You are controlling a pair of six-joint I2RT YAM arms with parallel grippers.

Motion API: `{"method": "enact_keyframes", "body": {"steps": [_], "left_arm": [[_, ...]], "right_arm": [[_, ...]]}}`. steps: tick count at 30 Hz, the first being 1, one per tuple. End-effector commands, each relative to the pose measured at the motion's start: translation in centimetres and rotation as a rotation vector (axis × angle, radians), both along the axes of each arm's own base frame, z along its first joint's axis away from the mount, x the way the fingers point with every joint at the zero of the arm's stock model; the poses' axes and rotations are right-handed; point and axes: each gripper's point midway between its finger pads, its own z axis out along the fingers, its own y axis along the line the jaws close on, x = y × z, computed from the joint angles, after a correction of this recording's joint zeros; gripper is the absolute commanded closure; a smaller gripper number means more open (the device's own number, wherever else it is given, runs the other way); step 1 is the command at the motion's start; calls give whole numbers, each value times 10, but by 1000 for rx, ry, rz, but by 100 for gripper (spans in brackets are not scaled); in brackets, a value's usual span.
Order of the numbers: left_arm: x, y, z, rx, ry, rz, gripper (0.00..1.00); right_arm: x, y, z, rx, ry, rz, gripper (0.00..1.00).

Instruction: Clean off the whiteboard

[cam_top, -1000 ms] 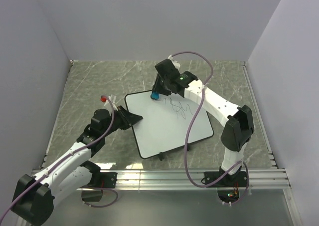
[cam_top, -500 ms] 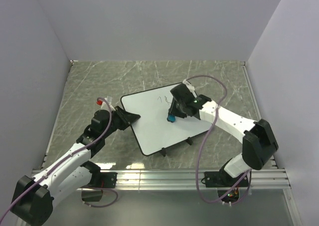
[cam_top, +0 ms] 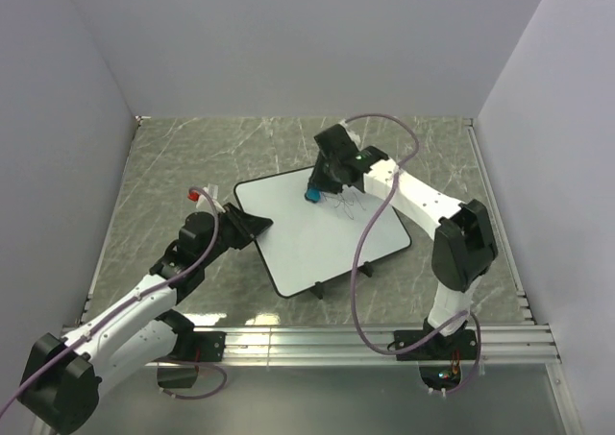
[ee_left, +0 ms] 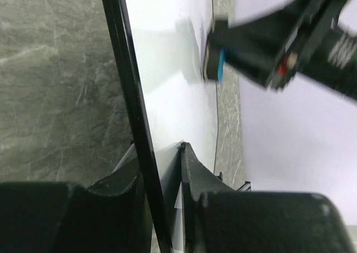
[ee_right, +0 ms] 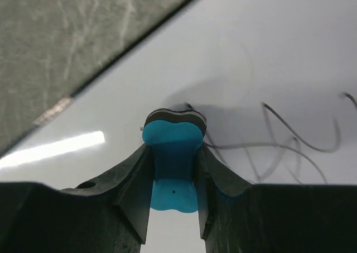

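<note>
Judging risks first: the left gripper (cam_top: 250,226) was clamped tight on the left edge of the whiteboard (cam_top: 327,243), w/ the black rim running between its two fingers in the left wrist view. It held only a thin strip of edge, so a hard sideways wipe from the other arm could prob. twist the board out of the jaws or swing it round on the table (cam_top: 163,166). The right gripper (ee_right: 174,152) was closed partway on the blue eraser (ee_right: 172,135), squeezing its narrow waist. Too much downward press might rock the block in that pinch or tip it, leaving only a corner on the surface & streaks behind. The board also stood on two small feet (cam_top: 318,288) at its near edge, so it may not have sat dead flat. Pressure near the far side could make it rock or slide. A cable looped over the board from the right arm; it might snag, though I couldn't tell its clearance.

As for position, the board lay mid-table, turned at an angle, feet toward the arm bases. The right gripper was over its far portion, eraser face down on the white surface & touching it as far as I could tell. The black scribbles (cam_top: 350,205) sat just right of the eraser, w/ some lines reaching its tip. Most marks looked unwiped, so the job seemed far from done.
</note>
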Motion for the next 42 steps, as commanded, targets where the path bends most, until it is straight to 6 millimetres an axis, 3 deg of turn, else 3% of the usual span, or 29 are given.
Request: {"method": "enact_keyframes", "body": {"steps": [1,7,10,11,12,14,19,20,21,23,24,27,32,33,35,36,38,39,41,42], "left_arm": [[-20,60,-95,467,143,76,100],[-22,55,-83,464,77,67,100],[-23,55,-79,460,55,78,100],[-23,56,-78,460,52,82,100],[-23,56,-77,461,49,80,100],[-22,56,-76,467,47,82,100],[-20,56,-71,486,27,82,100],[-19,56,-69,492,21,81,100],[-19,55,-69,493,17,77,100],[-18,53,-68,498,14,69,99],[-18,52,-67,500,10,67,100],[-18,51,-69,504,10,59,100],[-20,46,-69,514,3,41,100],[-20,46,-69,518,3,41,100],[-20,45,-69,525,3,37,100],[-20,45,-70,529,2,35,100],[-20,44,-72,540,11,29,100],[-20,43,-72,543,10,23,100],[-21,41,-73,552,11,13,100],[-21,40,-72,551,6,11,100]], "right_arm": [[24,19,31,40,-43,12,100],[45,29,32,57,-35,0,100],[41,20,22,50,-13,-16,100],[41,14,29,58,-33,-25,100],[33,5,13,35,-5,-32,100],[26,-8,6,23,0,-50,100],[-17,-61,-31,-19,50,-108,100],[-22,-66,-26,0,30,-120,100],[-36,-79,-46,-26,69,-131,100],[-47,-87,-51,-12,67,-150,100],[-59,-94,-65,-28,99,-154,100],[-70,-97,-75,-8,117,-176,100],[-51,-84,-58,24,97,-175,100],[-38,-76,-41,50,61,-173,100],[-26,-68,-31,61,52,-164,100],[-11,-59,-9,96,11,-163,100],[-1,-50,-4,109,17,-162,100],[11,-41,16,144,-15,-158,100],[21,-33,19,159,-5,-165,100],[30,-27,34,184,-29,-163,100]]}}
